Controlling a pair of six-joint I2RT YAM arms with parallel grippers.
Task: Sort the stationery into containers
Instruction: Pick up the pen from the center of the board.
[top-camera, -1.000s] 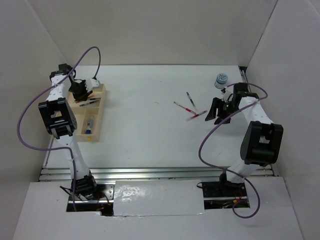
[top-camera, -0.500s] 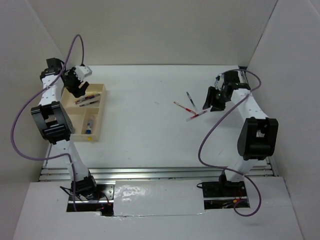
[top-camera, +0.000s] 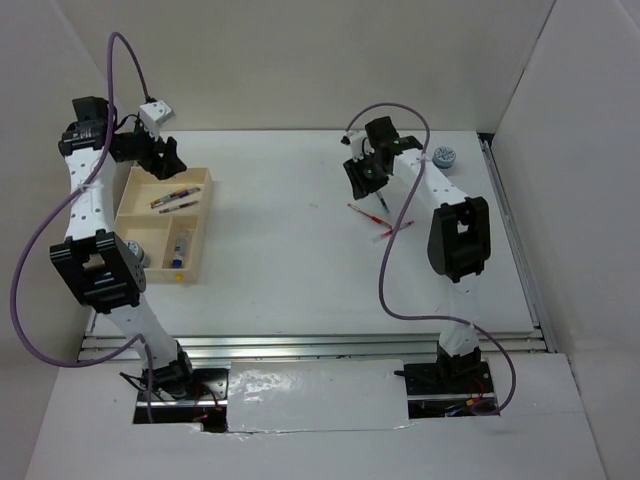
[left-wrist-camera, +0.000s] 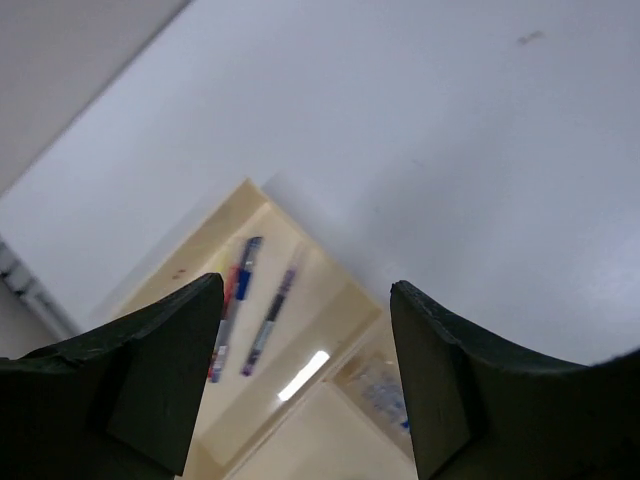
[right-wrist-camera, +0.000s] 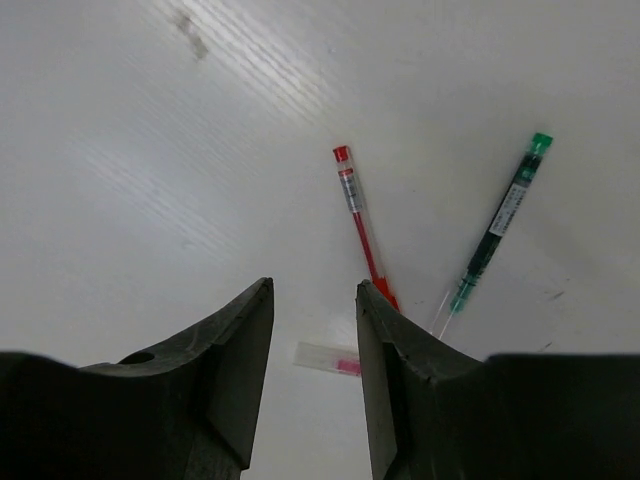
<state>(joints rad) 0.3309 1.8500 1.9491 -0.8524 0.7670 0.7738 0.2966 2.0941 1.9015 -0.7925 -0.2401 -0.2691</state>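
Progress check, sorting stationery.

**Done, as far as we see:** the tray (top-camera: 204, 228) sits at the left of the table (top-camera: 290, 270). Its far compartment holds a blue pen, a red pen (left-wrist-camera: 232, 300) and a purple pen (left-wrist-camera: 270, 318), lying side by side. A nearer compartment holds the bottle (top-camera: 180, 248). A yellow speck shows at the tray's near end, too small for us to name.

**Left to do:** three pens lie loose on the table, right of centre and well apart from the tray.
- The red pen (right-wrist-camera: 360, 215) and the green pen (right-wrist-camera: 495, 225) fan out from nearly touching lower ends.
- The pink pen (right-wrist-camera: 330, 360) lies across below them, partly hidden by a finger.
- One roll (top-camera: 445, 157) stands near the far right edge, unsorted.

**Hands:**
- The left hand (left-wrist-camera: 305, 295) hangs above the tray's far end. It is released, fingers wide, grasping nothing.
- The right hand (right-wrist-camera: 313, 290) hovers over the loose pens. Its fingers are partly apart with table and the pink pen's end showing between them, so it is empty. The red pen's lower end lies just beside the gap.

**Judgement:** we put the task at roughly half done, with at least five items in the tray and four out. We expect the red pen to be the next pick. Each remaining item needs a carry across the table to the tray.
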